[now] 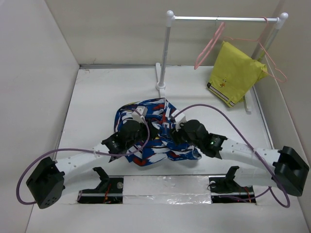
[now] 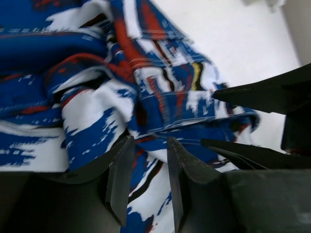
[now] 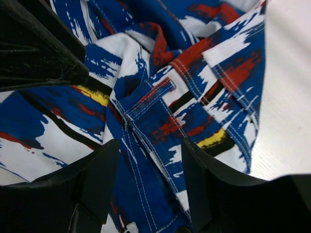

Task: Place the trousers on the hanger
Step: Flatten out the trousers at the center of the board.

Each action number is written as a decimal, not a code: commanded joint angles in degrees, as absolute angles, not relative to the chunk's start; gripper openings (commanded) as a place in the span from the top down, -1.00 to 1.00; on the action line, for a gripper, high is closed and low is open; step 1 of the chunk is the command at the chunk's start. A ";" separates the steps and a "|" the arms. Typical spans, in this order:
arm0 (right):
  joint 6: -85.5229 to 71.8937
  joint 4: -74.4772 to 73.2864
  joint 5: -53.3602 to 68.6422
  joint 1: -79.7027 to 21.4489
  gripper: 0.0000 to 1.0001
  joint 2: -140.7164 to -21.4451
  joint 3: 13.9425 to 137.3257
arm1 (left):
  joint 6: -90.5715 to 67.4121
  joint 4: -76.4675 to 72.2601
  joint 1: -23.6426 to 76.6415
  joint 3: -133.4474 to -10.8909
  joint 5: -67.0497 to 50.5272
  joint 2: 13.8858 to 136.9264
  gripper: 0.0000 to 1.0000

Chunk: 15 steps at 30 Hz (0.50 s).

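Observation:
The trousers point(image 1: 154, 145), bright blue with white, red, black and yellow strokes, lie crumpled at the table's middle. Both grippers are above the heap. My left gripper point(image 1: 150, 130) is open, its fingers point(image 2: 121, 174) a short way apart over a fold of the trousers point(image 2: 97, 116). My right gripper point(image 1: 170, 132) is open, its jaws over the stitched waistband with a belt loop point(image 3: 148, 99). In the wrist views the left gripper point(image 2: 149, 141) and the right gripper point(image 3: 150, 143) point at each other, tips close. The bare pink hanger point(image 1: 210, 46) hangs on the rail at the back right.
A white rack point(image 1: 165, 53) stands at the back, its rail point(image 1: 223, 19) running right. A second pink hanger point(image 1: 272, 60) carries a yellow garment point(image 1: 235, 73). Walls close in the table on the left, back and right. Purple cables loop over both arms.

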<state>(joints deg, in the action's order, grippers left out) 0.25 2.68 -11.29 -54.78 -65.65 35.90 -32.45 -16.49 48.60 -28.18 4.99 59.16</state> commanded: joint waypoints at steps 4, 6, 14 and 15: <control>0.35 10.37 -7.29 -54.76 -0.23 -71.62 37.79 | -35.15 -10.73 49.13 -26.37 10.36 59.77 0.26; 0.35 11.95 -7.47 -54.76 -0.24 -73.90 37.97 | -36.56 -7.83 49.13 -26.46 12.99 59.59 0.22; 1.93 13.00 -12.65 -55.28 -0.30 -81.99 42.10 | -38.32 -6.50 49.13 -25.84 16.00 62.40 0.10; 2.37 13.18 -13.09 -55.28 -0.30 -82.70 42.71 | -38.32 -7.20 49.13 -25.40 15.82 63.10 0.11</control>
<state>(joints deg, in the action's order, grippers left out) 0.86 8.36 -10.26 -54.81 -81.45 39.33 -37.43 -7.42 48.80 -25.74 13.91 61.47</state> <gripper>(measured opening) 0.647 0.447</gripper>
